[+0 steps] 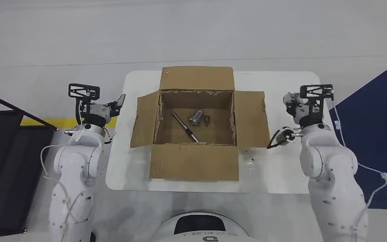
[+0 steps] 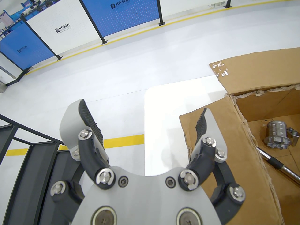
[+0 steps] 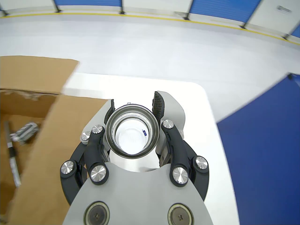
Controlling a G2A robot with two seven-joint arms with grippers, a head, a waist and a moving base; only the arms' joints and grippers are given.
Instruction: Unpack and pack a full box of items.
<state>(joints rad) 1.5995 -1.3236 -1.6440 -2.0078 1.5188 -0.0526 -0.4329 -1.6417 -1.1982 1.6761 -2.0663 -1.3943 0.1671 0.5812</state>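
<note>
Metal ring (image 3: 110, 129) inside R gripper (image 3: 135, 103)

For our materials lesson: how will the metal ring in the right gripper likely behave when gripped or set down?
The metal ring looks rigid and thick-walled, so it is probably heavy for its size and unbending in the right gripper. Its shiny surface may slip. Being round, it would likely roll if laid sideways on the table.
</note>
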